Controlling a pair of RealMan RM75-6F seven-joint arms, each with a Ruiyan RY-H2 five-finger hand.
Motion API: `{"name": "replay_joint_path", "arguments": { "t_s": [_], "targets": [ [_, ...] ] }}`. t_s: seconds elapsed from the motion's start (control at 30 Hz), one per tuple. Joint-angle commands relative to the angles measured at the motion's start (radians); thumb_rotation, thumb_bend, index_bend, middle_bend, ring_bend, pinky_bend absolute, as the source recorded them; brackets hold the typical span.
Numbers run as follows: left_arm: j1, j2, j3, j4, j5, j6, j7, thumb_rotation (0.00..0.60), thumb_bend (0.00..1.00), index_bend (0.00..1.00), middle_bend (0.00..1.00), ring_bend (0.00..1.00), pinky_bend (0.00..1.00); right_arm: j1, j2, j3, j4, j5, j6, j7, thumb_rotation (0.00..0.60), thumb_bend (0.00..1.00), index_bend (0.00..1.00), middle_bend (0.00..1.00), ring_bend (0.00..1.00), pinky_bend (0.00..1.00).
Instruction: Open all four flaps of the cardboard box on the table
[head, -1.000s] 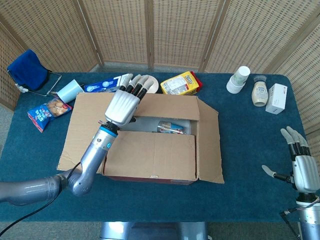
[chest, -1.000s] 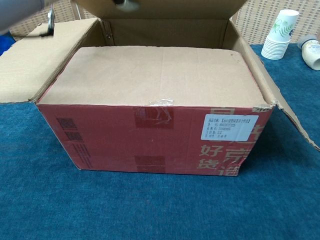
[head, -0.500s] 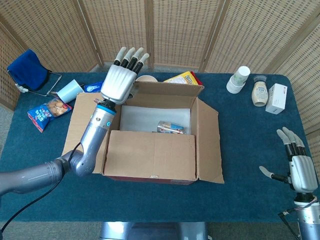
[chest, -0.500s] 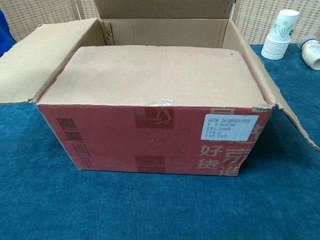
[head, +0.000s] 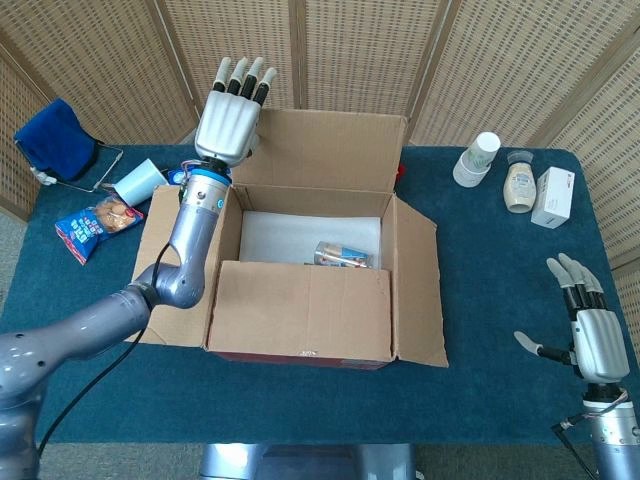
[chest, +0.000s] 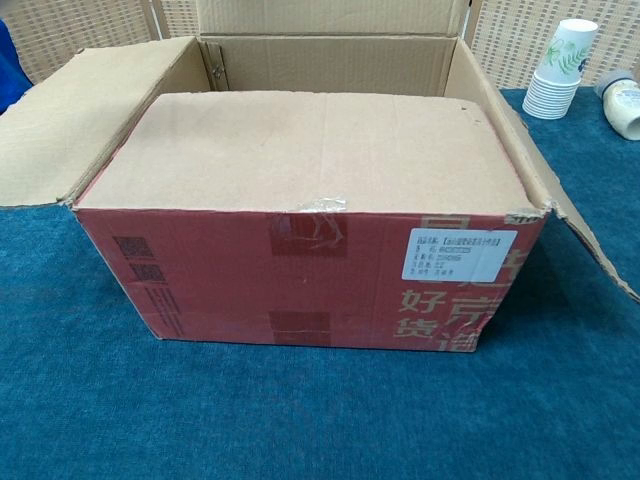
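A: What's in the cardboard box (head: 310, 290) at the middle of the table (head: 490, 290)?

B: One small cylindrical container (head: 342, 254) on its white floor. The near flap (chest: 310, 150) lies shut over the front; the side flaps hang outward.

A: Anything hidden?

B: The container's label is too small to read.

A: And since a second ago?

B: The far flap (head: 325, 148) was folded down; now it stands upright. The left hand (head: 228, 110) has lifted beside it, fingers straight and close together, holding nothing. The right hand (head: 590, 335) waits near the table's edge, fingers spread.
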Motion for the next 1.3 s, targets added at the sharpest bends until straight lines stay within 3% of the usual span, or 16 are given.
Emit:
{"name": "replay_joint_path", "arguments": {
  "t_s": [0.03,0.3,0.5,0.63,0.8,1.13,1.3],
  "targets": [
    [-0.044,-0.084,0.022,0.151,-0.025,-0.076,-0.028,0.600,0.00,0.07,0.00,0.00,0.02,0.001,-0.001,0.002,0.002,0.003,-0.004,0.005,0.600,0.00,0.00,0.00,0.00,0.00],
    [-0.054,-0.145,0.041,0.280,0.006,-0.114,-0.106,0.600,0.00,0.07,0.00,0.00,0.02,0.004,-0.005,0.005,0.010,0.009,-0.016,0.006,0.600,0.00,0.00,0.00,0.00,0.00],
    [-0.013,-0.108,0.055,0.210,0.051,-0.079,-0.168,0.600,0.00,0.07,0.00,0.00,0.02,0.005,-0.005,0.004,0.005,0.003,-0.016,0.002,0.600,0.00,0.00,0.00,0.00,0.00],
    [0.031,-0.044,0.066,0.094,0.068,-0.060,-0.186,0.600,0.00,0.06,0.00,0.00,0.00,0.003,-0.003,0.003,-0.001,-0.003,-0.011,0.000,0.600,0.00,0.00,0.00,0.00,0.00],
    [0.107,0.106,0.080,-0.150,0.070,-0.042,-0.186,0.600,0.00,0.06,0.00,0.00,0.00,0.002,-0.002,-0.002,-0.012,-0.016,-0.006,-0.011,0.600,0.00,0.00,0.00,0.00,0.00],
    [0.178,0.413,0.115,-0.546,-0.036,-0.163,-0.179,0.600,0.00,0.06,0.00,0.00,0.01,0.005,-0.005,-0.011,-0.029,-0.040,-0.002,-0.047,0.600,0.00,0.00,0.00,0.00,0.00],
    [0.173,0.558,0.153,-0.712,-0.151,-0.245,-0.173,0.600,0.00,0.05,0.01,0.01,0.14,0.002,-0.013,-0.002,-0.025,-0.027,0.008,-0.098,0.600,0.00,0.00,0.00,0.00,0.00]
  ]
}}
